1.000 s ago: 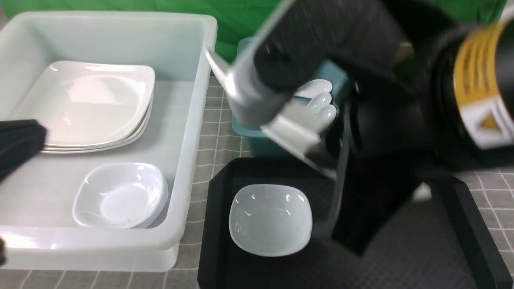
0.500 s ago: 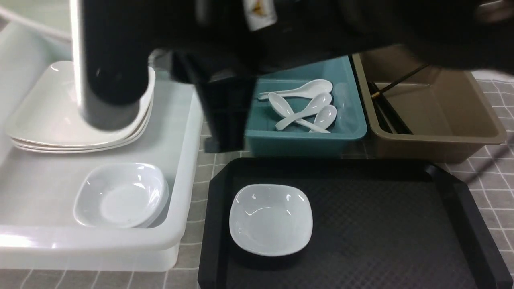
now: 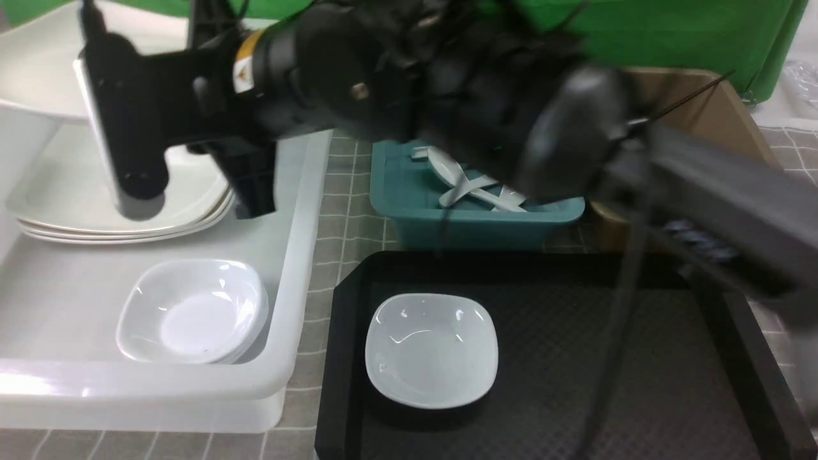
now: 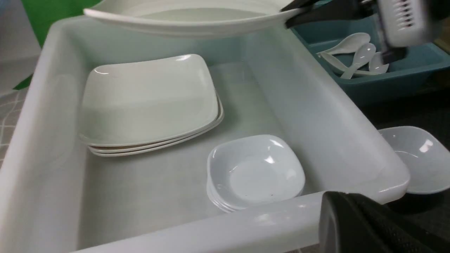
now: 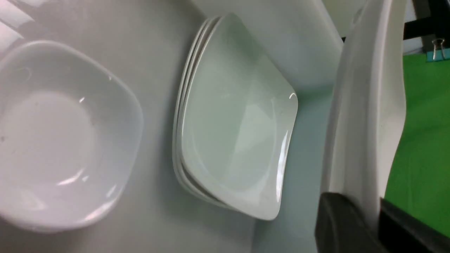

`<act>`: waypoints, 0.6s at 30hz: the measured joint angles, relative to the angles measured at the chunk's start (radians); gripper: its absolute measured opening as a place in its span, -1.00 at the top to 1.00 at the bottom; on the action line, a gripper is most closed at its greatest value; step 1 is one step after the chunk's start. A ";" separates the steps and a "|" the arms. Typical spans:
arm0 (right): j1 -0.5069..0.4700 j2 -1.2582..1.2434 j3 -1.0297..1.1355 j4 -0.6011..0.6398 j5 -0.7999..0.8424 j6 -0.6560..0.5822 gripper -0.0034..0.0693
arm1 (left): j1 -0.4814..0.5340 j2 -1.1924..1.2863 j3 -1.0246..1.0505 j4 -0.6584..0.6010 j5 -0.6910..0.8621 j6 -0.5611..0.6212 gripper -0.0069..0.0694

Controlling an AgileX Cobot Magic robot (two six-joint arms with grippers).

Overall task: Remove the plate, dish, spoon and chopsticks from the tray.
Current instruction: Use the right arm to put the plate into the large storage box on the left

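- Holding glossy white rounded-square plate by its rim: right gripper clamped on it, upper left of front view, over translucent tub
- Pinch clearest in right wrist view; arm blurred in front view
- Left gripper cut off at frame bottom, fingers together
- Dish on textured black tray, lower centre

The small pale square dish lay on the black plastic tray's left part; a white plastic tub stood left of the tray, a teal tub behind.
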 joint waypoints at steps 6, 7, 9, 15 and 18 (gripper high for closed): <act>-0.010 0.199 -0.186 0.047 -0.066 -0.018 0.73 | 0.000 0.000 0.000 -0.016 0.000 0.000 0.81; -0.011 0.220 -0.201 0.051 -0.076 -0.018 0.73 | 0.000 0.000 0.000 -0.017 0.000 0.000 0.81; -0.016 0.259 -0.224 0.060 -0.100 -0.019 0.73 | 0.000 0.000 0.000 -0.017 0.000 0.001 0.81; -0.024 0.343 -0.238 0.074 -0.170 -0.057 0.73 | 0.000 0.000 0.000 -0.020 0.001 0.008 0.81; -0.024 0.374 -0.238 0.077 -0.184 -0.098 0.73 | 0.000 0.000 0.000 -0.020 0.001 0.008 0.81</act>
